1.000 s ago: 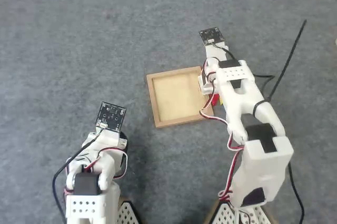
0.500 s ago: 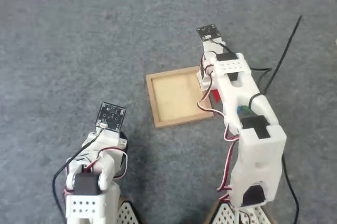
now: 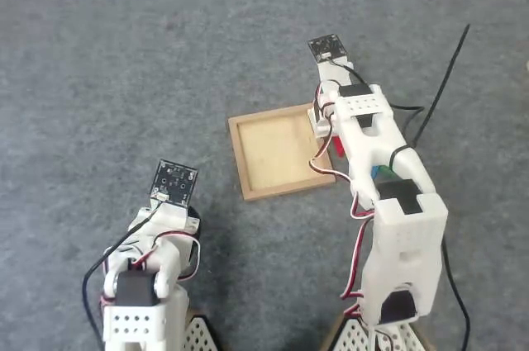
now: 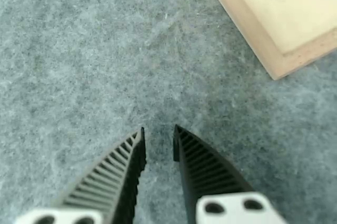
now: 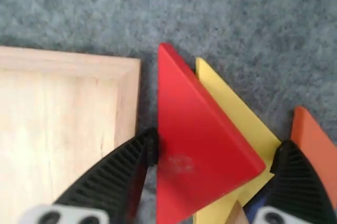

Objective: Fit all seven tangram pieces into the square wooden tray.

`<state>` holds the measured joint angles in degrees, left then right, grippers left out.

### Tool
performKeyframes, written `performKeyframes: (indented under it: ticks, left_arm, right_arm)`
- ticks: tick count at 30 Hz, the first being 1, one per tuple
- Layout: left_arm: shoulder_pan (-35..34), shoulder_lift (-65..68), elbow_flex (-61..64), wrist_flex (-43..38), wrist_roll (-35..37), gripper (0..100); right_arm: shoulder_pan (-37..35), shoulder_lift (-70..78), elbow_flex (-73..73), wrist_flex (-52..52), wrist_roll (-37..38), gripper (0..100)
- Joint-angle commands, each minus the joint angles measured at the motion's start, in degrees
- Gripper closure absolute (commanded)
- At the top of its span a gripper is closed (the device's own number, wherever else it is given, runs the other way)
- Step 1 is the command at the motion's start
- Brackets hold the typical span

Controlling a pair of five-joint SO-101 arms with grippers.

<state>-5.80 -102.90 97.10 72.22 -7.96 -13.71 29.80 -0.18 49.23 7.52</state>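
The square wooden tray (image 3: 281, 151) lies mid-table with nothing in it. The tangram pieces lie bunched at its right side, under my right arm (image 3: 364, 120). A red triangle (image 5: 195, 145) rests beside the tray's rim (image 5: 126, 103), partly over a yellow piece (image 5: 237, 124), with an orange piece (image 5: 316, 139) further out. My right gripper (image 5: 210, 166) is open, one finger on each side of the red triangle. Red (image 3: 340, 146) and a green piece (image 3: 382, 172) peek out beside the arm. My left gripper (image 4: 158, 134) hangs over bare carpet short of the tray's corner (image 4: 274, 60), nearly shut on nothing.
Grey carpet covers the whole table. A black cable (image 3: 442, 95) runs along the right side behind the right arm. Both arm bases stand at the near edge. Open carpet stretches to the left of and beyond the tray.
My right arm has swung slightly left and stretched further out, which uncovered the green piece beside it. The left arm and the tray have not moved.
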Motion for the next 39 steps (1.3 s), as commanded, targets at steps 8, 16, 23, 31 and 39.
performKeyframes:
  ticks: [8,16,23,31,39]
  left_arm:
    - [-0.1,-1.2,-0.7,0.2,-0.6,91]
    - [-0.1,-1.2,-0.7,0.2,-0.6,91]
    - [-0.1,-1.2,-0.7,0.2,-0.6,91]
    - [-0.1,-1.2,-0.7,0.2,-0.6,91]
    - [-0.1,-1.2,-0.7,0.2,-0.6,91]
  right_arm:
    - [-0.9,0.1,-2.5,1.3,0.7,85.4]
    - [-0.8,0.0,-2.4,1.8,0.7,86.1]
    - [0.0,-1.4,-3.8,9.5,0.7,99.2]
    - [-1.8,-7.2,-9.2,21.1,0.1,99.1]
    - [-9.3,-20.1,-9.4,26.2,-5.2,99.1]
